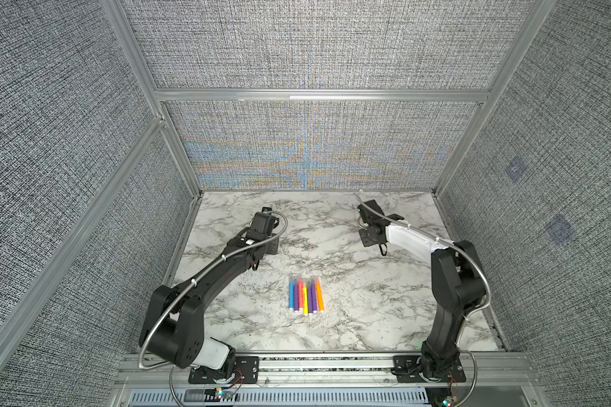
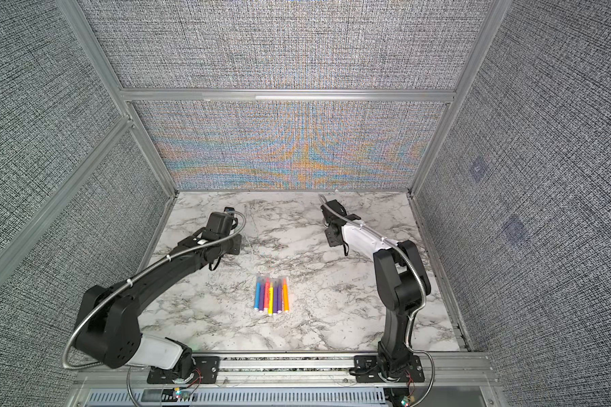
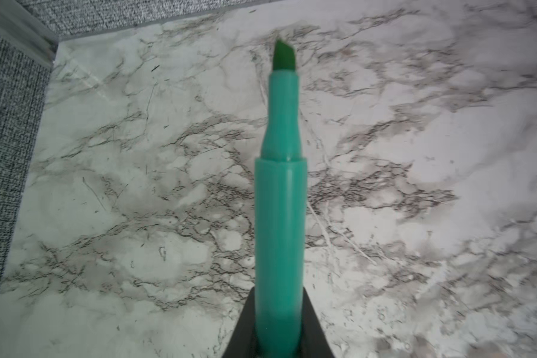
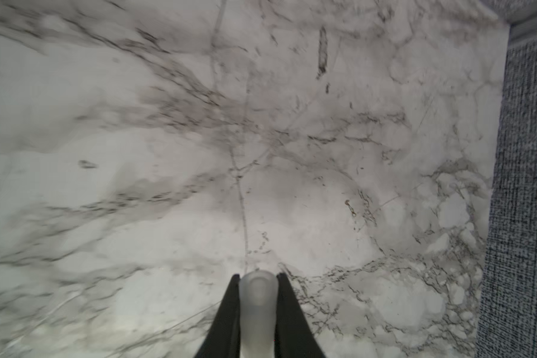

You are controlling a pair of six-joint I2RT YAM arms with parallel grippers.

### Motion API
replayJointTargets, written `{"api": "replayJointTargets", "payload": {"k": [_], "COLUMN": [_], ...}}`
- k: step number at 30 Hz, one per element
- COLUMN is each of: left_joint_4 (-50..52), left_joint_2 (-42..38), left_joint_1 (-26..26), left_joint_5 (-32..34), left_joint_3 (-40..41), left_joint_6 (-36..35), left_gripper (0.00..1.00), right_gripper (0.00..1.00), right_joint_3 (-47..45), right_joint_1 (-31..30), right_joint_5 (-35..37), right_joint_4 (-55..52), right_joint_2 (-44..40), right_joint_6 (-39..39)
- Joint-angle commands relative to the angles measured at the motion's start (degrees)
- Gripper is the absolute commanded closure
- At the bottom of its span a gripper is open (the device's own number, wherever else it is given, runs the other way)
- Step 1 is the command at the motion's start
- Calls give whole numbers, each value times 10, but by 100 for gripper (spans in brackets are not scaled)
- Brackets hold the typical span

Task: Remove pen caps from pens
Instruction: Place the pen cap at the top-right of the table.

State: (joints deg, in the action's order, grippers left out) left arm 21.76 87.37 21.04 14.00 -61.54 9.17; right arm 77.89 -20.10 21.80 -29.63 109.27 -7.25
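Pen caps are the target, and one clear pen cap (image 4: 257, 310) sits pinched between the nearly closed jaws of the right hand (image 4: 257, 279), its rounded end poking out above the marble desk (image 1: 367, 299). The left hand (image 3: 279, 297) is closed just as tightly on the barrel of the green pen (image 3: 281, 217), whose dark chisel tip is bare and points away from the wrist, clear of the desk surface. In both top views the two arms are well apart, the left one over the far left part of the desk and the right one over the far right, so pen and cap are fully separated. Seven more pens lie side by side in a tidy row (image 1: 306, 295) near the middle of the desk, closer to the near edge, running from the blue pen (image 1: 291, 295) on the left to the orange pen (image 1: 319, 294) on the right; their far ends look to carry faint clear caps, though at this size that is hard to confirm. The uncapping of the green pen appears done, and what is in hand is disposing of the two parts. The next move calls for lowering each piece to a bare patch of desk away from the row and opening the jaws gently, since both are round and could roll, before reaching for another pen.
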Motion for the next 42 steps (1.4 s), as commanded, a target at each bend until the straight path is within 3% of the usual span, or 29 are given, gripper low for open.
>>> {"api": "replayJointTargets", "payload": {"k": [1,5,15,34,42], "left_joint_4": [76,119,141,230,217], "left_joint_2": [54,116,174,225,210], "left_joint_1": [-31,-45,-54,-61,-61], "left_joint_5": [-26,-17,-29,-86,-100], "left_joint_3": [-45,-77,-78,-142,-131], "left_joint_6": [-7,-7,-12,-31,-37], "left_gripper": [100,100,100,72,69], "right_gripper": [98,98,91,74,65], "right_joint_3": [9,13,24,23,25], "right_joint_1": [28,52,60,65,66], "right_joint_5": [-20,-36,-39,-66,-73], "right_joint_4": [4,9,-4,-4,-8], "right_joint_2": [25,49,90,108,104], "right_joint_6": [6,2,6,13,16]}}
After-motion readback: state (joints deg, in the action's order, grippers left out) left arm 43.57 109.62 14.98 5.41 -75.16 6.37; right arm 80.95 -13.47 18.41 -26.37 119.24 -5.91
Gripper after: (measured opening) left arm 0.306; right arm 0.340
